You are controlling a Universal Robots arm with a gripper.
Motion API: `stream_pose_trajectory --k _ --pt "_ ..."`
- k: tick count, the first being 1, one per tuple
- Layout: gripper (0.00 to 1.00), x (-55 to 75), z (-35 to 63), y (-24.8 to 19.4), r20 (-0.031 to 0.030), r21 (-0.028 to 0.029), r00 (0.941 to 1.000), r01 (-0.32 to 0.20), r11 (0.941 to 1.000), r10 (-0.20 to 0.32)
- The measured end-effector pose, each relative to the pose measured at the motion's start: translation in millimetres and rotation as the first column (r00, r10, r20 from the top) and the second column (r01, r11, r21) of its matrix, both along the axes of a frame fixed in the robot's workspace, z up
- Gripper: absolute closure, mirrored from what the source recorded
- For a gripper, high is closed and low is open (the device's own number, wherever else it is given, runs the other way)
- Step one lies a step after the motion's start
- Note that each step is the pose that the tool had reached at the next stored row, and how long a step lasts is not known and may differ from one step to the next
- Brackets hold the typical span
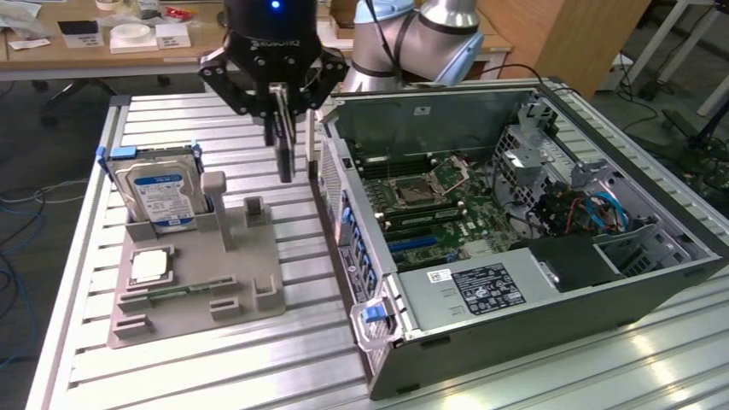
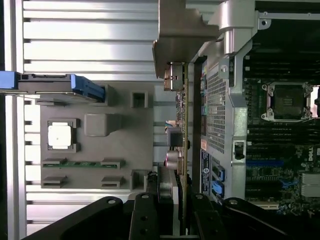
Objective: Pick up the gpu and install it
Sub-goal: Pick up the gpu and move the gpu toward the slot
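Hard drive [image 1: 160, 192] stands in the grey fixture [image 1: 228, 273] on the bench [image 1: 228, 367], with the CPU [image 1: 150, 266] at its 6 o'clock. At the drive's 2 o'clock the pincer [image 1: 282, 102] is closed narrow on the gpu [image 1: 285, 145], which is in the air, clear of the fixture, just off the 9 o'clock wall of the open case [image 1: 513, 256].

Wrist view: gpu [image 2: 183, 135] is edge-on, running away from the pincer [image 2: 175, 215], between fixture and case wall, apart from both.

Handling (judgement): light, stiff, thin and fragile. Hold it by the bare board edges, not the fan or the contact strip. A one-end pinch may let it swing or slip.

Pointing: long axis level, 12 to 6, top edge in the pincer, free end toward 12. Faces look toward fixture and case. The free end has the bracket.
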State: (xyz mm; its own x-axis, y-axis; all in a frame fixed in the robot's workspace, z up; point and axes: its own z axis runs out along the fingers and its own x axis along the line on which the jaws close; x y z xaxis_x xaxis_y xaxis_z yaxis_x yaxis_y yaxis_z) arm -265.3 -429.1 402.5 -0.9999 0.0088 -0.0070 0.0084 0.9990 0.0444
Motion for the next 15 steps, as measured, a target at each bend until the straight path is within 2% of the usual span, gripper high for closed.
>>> stream_pose_trajectory --k 7,8,11,13,15 --pt "0.72 21.9 0.0 0.0 0.0001 -0.0002 1.0 -0.001 1.0 0.001" --pt "0.72 24.5 0.0 0.0 0.0001 -0.0019 1.0 -0.001 1.0 0.001" --pt "0.72 32.2 0.0 0.2 0.0001 -0.012 1.0 -0.001 0.9999 0.001" --pt "0.72 36.3 -0.1 0.4 0.0001 -0.0146 1.0 -0.001 0.9999 0.001" --pt "0.72 40.3 -0.1 0.8 0.0 -0.0147 1.0 -0.001 0.9999 0.001"
